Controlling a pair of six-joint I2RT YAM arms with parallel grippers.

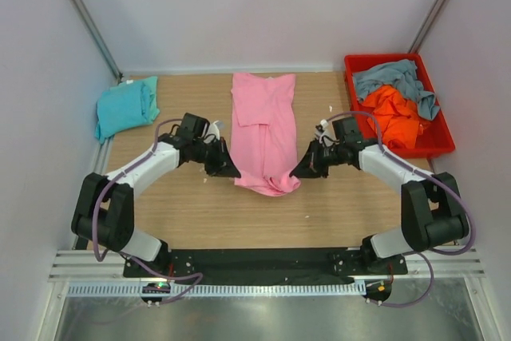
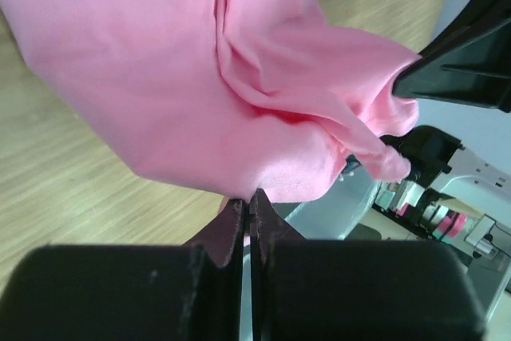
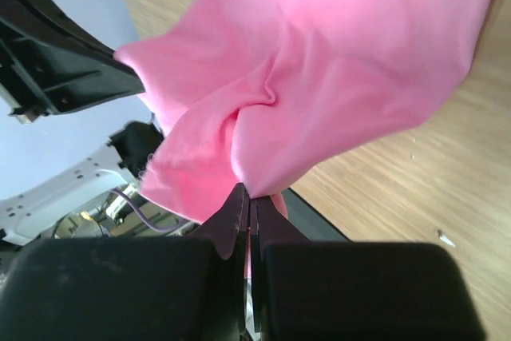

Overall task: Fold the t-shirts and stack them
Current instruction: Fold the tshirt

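Note:
The pink t-shirt (image 1: pixel 263 129) lies lengthwise in the middle of the table, its sides folded in. Its near hem is lifted and bunched. My left gripper (image 1: pixel 233 173) is shut on the hem's left corner, pink cloth (image 2: pixel 263 101) pinched between the jaws. My right gripper (image 1: pixel 296 173) is shut on the hem's right corner, pink cloth (image 3: pixel 319 77) pinched between the jaws. The teal t-shirt (image 1: pixel 125 106) lies folded at the far left. The orange t-shirt (image 1: pixel 394 116) and the grey-blue t-shirt (image 1: pixel 397 80) lie crumpled in the red bin (image 1: pixel 441 140).
The red bin stands at the far right of the wooden table (image 1: pixel 239 217). White walls close the back and sides. The arm bases sit on a black rail (image 1: pixel 255 265) at the near edge.

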